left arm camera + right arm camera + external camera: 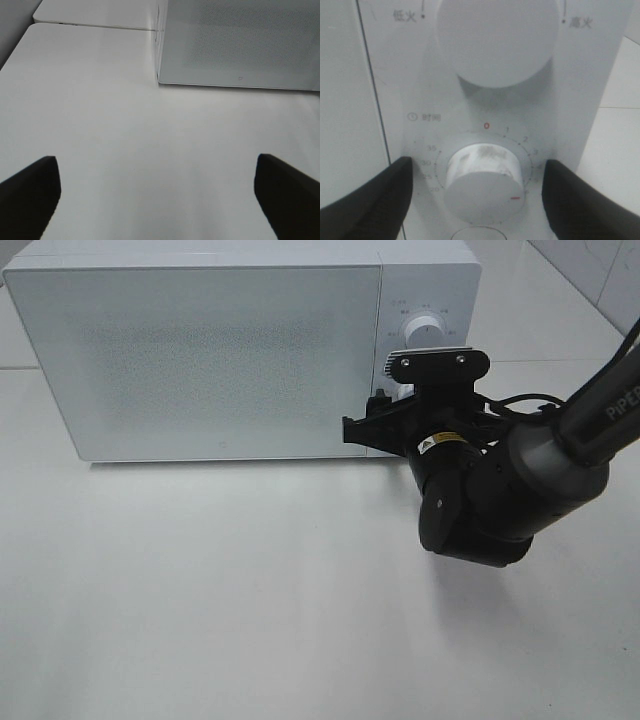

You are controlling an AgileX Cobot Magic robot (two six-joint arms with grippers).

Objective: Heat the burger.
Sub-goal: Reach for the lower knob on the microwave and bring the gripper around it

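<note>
Cannot find the burger in any view; judging by the closed frosted door (200, 350) of the microwave (420, 270), probably shut inside already, but impossible to confirm through that panel. Looks like the timer-setting step. Seen from the right wrist: right gripper (476, 167) spread wide, straddling the timer knob (482, 182) with a clear gap to either finger, gripping nothing as yet. Centre on the knob before closing, keeping both gaps equal, to avoid pushing it sideways or skidding off its smooth white rim. Push in far enough to catch the knob's side wall, not just its front edge, yet stop short of pressing the panel. Stay clear of the larger power dial (495, 40) just beside it. Close gently until firm, then rotate about the knob's own axis, wrist in line with it, watching the red mark (517, 198) against the printed scale; already stands off the red 0 (486, 126), past the 4, so check the needed time before turning further. Avoid shoving the microwave back across the surface (250, 590). Keep the left gripper (155, 167) as now: jaws fully apart, empty, hovering over bare surface near the microwave's front corner, well away from the controls.
</note>
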